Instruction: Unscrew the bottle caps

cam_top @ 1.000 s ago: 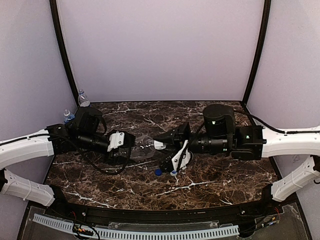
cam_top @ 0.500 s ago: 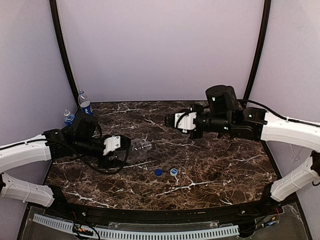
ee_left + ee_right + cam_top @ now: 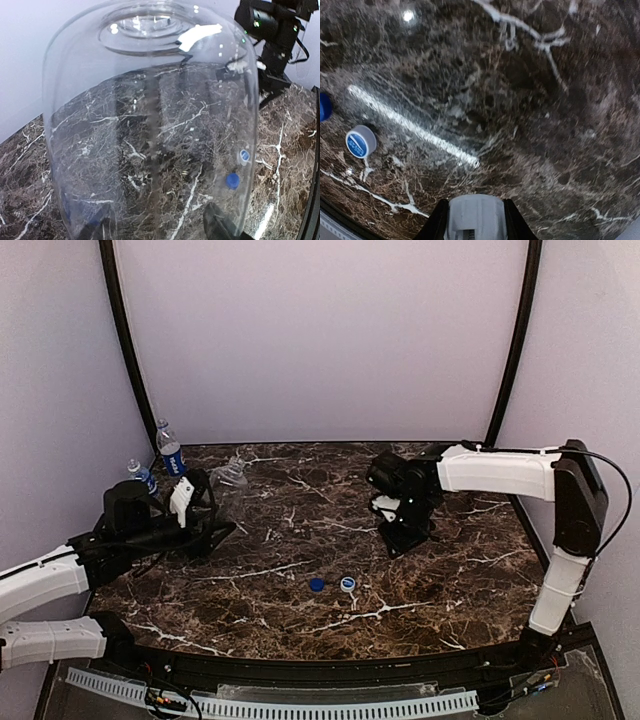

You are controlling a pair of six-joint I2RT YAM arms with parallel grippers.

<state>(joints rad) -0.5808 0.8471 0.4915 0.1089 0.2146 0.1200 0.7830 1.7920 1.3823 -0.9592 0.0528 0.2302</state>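
Arms: pulled apart since a second ago. They met mid-surface then; left now sits at the left side and right is folded back on the right.
Left pincer: clamped on the plain bottle, which is off the surface and tilted, near the back-left corner.
Right pincer: points down over bare marble. Fairly narrow; a white cap held in it.
Caps: blue cap and white cap lie loose, just beside each other, front centre. Third cap, white, is in the right pincer.
Labelled bottles: two, and, upright in the back-left corner, near the held one. Tops too small to read.
Contents: plain bottle looks empty, no waterline. Labelled pair, cannot tell.
Risk: the thin wall could buckle or slip in the clamp. Setting it down that close could tip the neighbours. A low arm sweep would scatter the loose caps.
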